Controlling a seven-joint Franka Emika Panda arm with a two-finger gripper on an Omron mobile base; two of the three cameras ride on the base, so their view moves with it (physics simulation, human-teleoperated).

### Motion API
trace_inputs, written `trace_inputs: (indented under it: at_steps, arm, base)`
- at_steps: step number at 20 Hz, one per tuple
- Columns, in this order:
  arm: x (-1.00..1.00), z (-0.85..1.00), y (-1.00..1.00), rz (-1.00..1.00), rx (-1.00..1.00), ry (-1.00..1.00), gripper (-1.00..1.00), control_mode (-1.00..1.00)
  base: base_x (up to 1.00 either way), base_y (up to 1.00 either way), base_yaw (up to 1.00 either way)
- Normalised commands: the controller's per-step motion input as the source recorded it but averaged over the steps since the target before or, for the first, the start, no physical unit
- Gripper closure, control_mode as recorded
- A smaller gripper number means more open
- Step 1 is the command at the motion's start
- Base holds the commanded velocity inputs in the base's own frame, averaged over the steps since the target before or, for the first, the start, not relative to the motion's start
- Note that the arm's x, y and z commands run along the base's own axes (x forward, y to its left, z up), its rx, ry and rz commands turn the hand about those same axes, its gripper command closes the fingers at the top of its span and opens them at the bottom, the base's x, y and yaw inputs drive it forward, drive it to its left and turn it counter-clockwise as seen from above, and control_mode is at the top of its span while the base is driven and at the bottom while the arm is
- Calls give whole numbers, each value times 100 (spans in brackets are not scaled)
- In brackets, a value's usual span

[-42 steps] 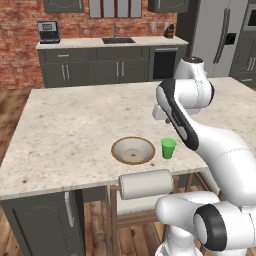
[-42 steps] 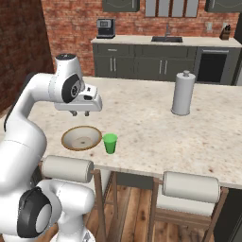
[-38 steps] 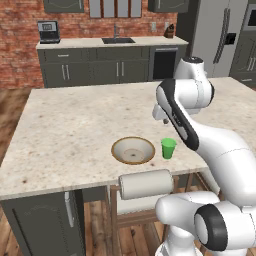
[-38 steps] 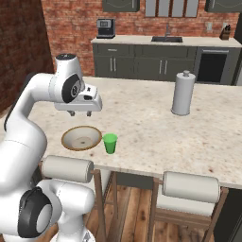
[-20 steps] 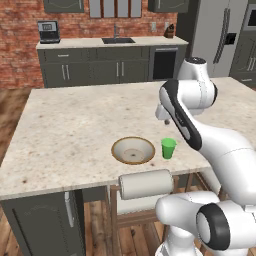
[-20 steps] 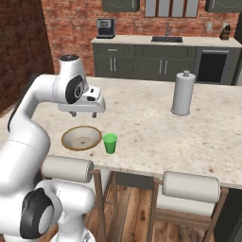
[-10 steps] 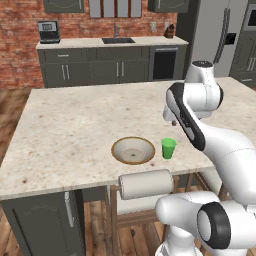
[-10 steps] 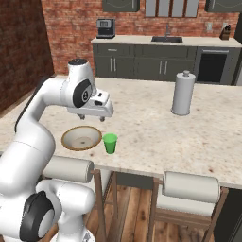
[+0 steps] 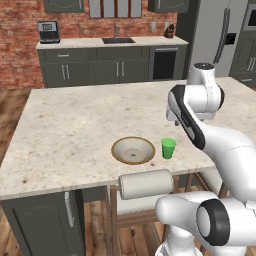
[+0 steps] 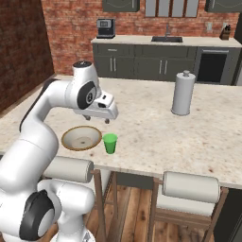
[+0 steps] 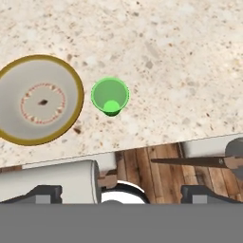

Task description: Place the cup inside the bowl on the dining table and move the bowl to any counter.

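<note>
Base views flank; hand view looks straight down.

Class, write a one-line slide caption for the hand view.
Looking down on the green cup standing upright beside the empty bowl, apart from it, near the dining table edge.

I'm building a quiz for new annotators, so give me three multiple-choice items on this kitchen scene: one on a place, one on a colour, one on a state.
1. Where does the cup stand?
A. inside the bowl
B. on the dining table beside the bowl
C. on the wall counter

2. What colour is the cup?
A. green
B. red
C. white

3. How is the gripper?
A. shut on the cup
B. shut on the bowl
C. open, above the table, holding nothing

Key: 1 B, the cup sits on the dining table just clear of the bowl; 2 A, bright green in each view; 3 C, it hangs above both, touching neither.
</note>
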Motion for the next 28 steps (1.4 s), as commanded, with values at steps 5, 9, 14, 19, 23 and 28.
trace_inputs:
  at_steps: [5,9,14,19,23,28]
  arm:
    - [10,0,-4,-1,5,0,-100,-100]
    - [12,0,-3,0,11,0,-100,-100]
    - [10,0,-1,1,13,0,-100,-100]
    - [6,0,0,8,3,0,-100,-100]
    - [1,0,0,12,0,0,-100,-100]
    - [0,0,-5,9,0,0,-100,-100]
  base:
    - [0,0,0]
    - [0,0,0]
    - [0,0,0]
    - [0,0,0]
    - [0,0,0]
    - [0,0,0]
